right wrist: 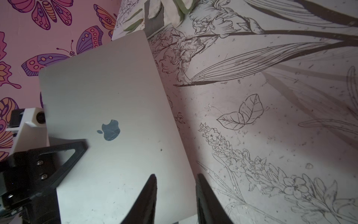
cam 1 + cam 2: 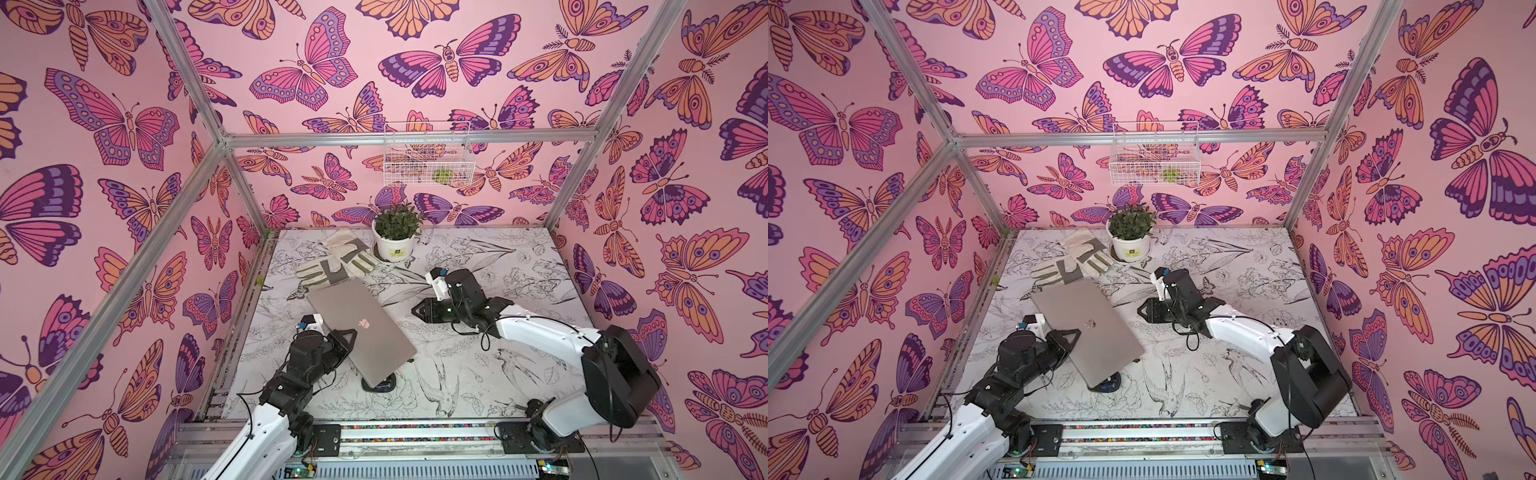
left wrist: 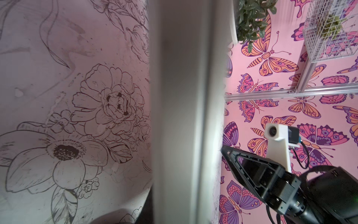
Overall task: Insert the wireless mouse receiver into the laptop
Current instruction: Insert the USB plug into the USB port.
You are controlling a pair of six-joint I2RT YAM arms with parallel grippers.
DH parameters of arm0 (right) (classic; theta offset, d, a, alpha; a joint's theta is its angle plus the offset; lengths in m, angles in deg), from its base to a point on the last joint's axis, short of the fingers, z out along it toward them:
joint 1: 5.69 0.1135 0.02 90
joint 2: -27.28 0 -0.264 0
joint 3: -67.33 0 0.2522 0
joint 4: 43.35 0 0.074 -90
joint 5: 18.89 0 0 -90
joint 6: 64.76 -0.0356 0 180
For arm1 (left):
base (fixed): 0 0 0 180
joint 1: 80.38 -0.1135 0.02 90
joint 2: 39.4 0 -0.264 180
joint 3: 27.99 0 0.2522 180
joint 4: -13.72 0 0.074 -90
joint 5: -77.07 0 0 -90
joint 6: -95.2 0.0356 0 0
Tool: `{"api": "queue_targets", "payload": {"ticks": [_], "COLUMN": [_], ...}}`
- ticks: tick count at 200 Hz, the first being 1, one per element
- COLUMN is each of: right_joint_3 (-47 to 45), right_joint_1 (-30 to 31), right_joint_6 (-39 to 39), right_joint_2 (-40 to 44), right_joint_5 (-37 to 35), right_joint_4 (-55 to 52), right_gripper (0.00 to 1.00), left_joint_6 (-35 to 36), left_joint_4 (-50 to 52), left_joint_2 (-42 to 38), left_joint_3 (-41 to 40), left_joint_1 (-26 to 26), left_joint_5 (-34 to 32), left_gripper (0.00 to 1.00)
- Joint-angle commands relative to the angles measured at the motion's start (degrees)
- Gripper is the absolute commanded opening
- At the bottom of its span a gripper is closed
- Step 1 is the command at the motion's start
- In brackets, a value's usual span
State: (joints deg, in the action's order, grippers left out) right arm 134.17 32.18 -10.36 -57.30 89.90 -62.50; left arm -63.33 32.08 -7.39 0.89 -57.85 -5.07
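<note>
Bare tabletop (image 2: 519, 374) lies open to the right of the tilted laptop (image 2: 360, 328) — room enough along that edge, where the right gripper (image 2: 414, 311) hangs with jaws parted. The opposite edge is taken by the left gripper (image 2: 351, 334), clamped on it. Work gloves (image 2: 332, 266) and a potted plant (image 2: 397, 237) crowd the far end; a black mouse (image 2: 384, 384) sits under the near corner.

White arm shells (image 2: 540, 332), bulky black joints (image 2: 619, 374), looping black cables (image 2: 484, 341), white camera mounts (image 2: 438, 286)
</note>
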Motion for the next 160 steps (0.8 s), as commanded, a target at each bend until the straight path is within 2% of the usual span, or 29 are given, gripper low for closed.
{"api": "queue_targets", "payload": {"ticks": [1, 16, 39, 82, 131, 160], "right_joint_3": [0.62, 0.47, -2.31, -14.64, -19.89, -22.11], "right_joint_1": [-0.67, -2.46, -6.2, -5.49, -0.61, -0.02], "right_joint_6": [-3.78, -9.67, -20.66, -43.32, -54.76, -59.47], "right_joint_2": [2.01, 2.35, 1.94, 1.49, -1.35, -2.84], "right_joint_5": [-1.34, -0.74, 5.56, 10.86, 8.94, 6.83], "right_joint_4": [-10.38, -14.0, -13.86, 7.76, 22.62, 31.24], "right_gripper": [0.36, 0.35, 0.33, 0.33, 0.37, 0.38], "left_joint_6": [-2.45, -3.28, -4.46, -5.71, -6.55, -6.85], "left_joint_4": [-9.32, -10.5, -13.61, -16.16, -16.64, -16.55], "left_joint_2": [-1.15, -1.98, -3.55, -2.72, -1.69, -1.73], "left_joint_3": [0.73, 0.19, -1.35, -1.76, -1.98, -2.46], "left_joint_1": [0.23, 0.58, 0.68, 0.77, 0.93, 1.03], "left_joint_5": [-2.94, -5.38, -8.16, -9.36, -9.68, -10.14], "left_gripper": [0.0, 0.0, 0.0, 0.0, 0.0, 0.0]}}
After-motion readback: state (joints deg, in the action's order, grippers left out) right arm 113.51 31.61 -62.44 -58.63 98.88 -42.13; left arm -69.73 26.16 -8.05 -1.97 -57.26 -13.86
